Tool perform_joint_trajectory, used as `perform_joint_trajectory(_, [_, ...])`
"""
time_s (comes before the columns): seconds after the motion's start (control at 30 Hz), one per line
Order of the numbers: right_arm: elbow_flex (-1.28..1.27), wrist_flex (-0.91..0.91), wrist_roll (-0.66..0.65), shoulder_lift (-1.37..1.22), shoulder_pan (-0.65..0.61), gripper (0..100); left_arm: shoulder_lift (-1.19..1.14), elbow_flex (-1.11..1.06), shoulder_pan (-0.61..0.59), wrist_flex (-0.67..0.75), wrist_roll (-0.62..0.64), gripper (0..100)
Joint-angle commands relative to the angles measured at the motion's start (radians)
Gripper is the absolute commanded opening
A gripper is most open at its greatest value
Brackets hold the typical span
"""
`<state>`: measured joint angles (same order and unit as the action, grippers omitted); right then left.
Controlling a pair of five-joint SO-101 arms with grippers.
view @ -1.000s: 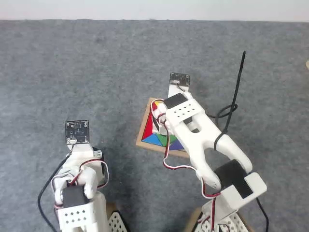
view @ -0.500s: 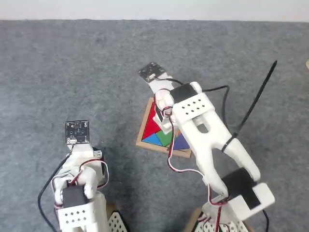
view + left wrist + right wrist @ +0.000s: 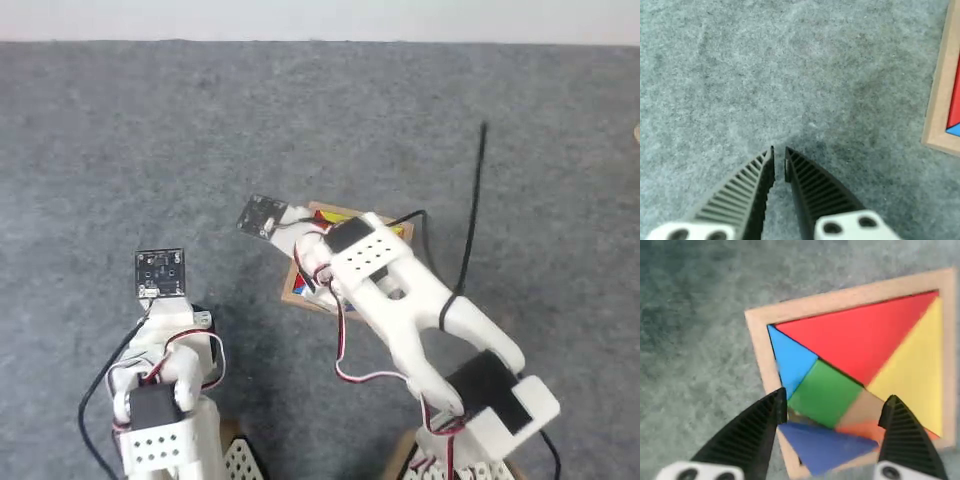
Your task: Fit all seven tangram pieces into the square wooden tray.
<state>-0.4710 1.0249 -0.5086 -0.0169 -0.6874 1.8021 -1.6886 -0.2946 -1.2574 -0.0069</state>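
Note:
The square wooden tray (image 3: 840, 297) holds a red triangle (image 3: 860, 340), a yellow triangle (image 3: 915, 370), a light blue triangle (image 3: 792, 360) and a green square (image 3: 825, 392), all lying flat. A dark blue triangle (image 3: 825, 447) lies askew over the tray's rim, beside an orange piece (image 3: 862, 431) and a bare patch of tray floor. My right gripper (image 3: 835, 400) hangs open above the green square and the dark blue triangle, holding nothing. In the high view the right arm (image 3: 370, 265) covers most of the tray (image 3: 293, 292). My left gripper (image 3: 779, 151) is shut and empty over bare carpet.
Grey carpet covers the whole table. The tray's corner (image 3: 939, 100) shows in the left wrist view, well off to one side of the left gripper. The left arm (image 3: 160, 380) sits folded at the front left. A black cable (image 3: 472, 220) rises behind the right arm.
The right arm has swung leftward across the tray, its wrist going from the tray's far edge to the tray's left side. The left arm has kept still.

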Motion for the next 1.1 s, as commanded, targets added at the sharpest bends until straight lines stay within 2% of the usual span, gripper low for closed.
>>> perform_joint_trajectory(0.0, [0.002, -0.042, -0.015, -0.004, 0.033, 29.6, 0.017, 0.005, 0.006, -0.003, -0.005, 4])
perform_joint_trajectory(0.23, [-0.009, -0.044, -0.021, -0.007, 0.148, 29.6, 0.017, 0.005, 0.006, -0.003, -0.005, 4])
perform_joint_trajectory(0.77, [-0.025, -0.041, -0.032, -0.008, 0.266, 29.6, 0.017, 0.005, 0.006, -0.003, -0.005, 4])
perform_joint_trajectory(1.07, [-0.054, -0.045, -0.052, -0.004, 0.288, 29.6, 0.017, 0.005, 0.006, -0.003, -0.005, 4])
